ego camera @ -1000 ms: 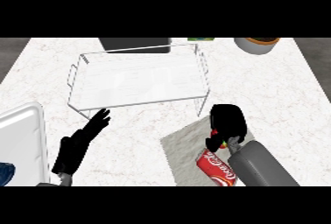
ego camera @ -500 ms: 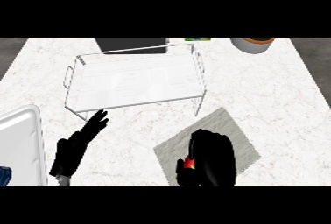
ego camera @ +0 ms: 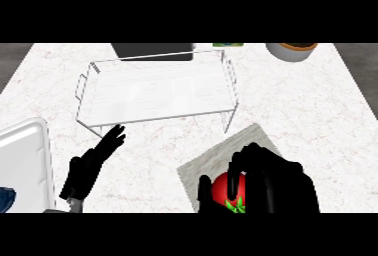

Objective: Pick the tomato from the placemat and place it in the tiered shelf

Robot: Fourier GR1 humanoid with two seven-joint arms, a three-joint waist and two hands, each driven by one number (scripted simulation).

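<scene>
A red tomato [ego camera: 225,191] with a green stem is held in my right hand above the grey placemat [ego camera: 215,162] at the lower right. My right hand [ego camera: 275,181] is over it, fingers curled round its right side and top, thumb at its left. The tiered shelf [ego camera: 155,92], a clear wire-framed rack, stands at the upper middle of the marble counter. My left hand [ego camera: 90,166] rests open at the lower left, fingers pointing up toward the shelf's near corner.
A white tray [ego camera: 22,160] sits at the left edge with something dark blue at its lower corner. Behind the shelf lie a dark flat object [ego camera: 155,50] and a small green item [ego camera: 229,44]. A grey pot [ego camera: 292,50] stands at the top right.
My right hand has moved down and left over the placemat and curled round the tomato. The red can seen earlier is no longer in view. The left hand has hardly moved.
</scene>
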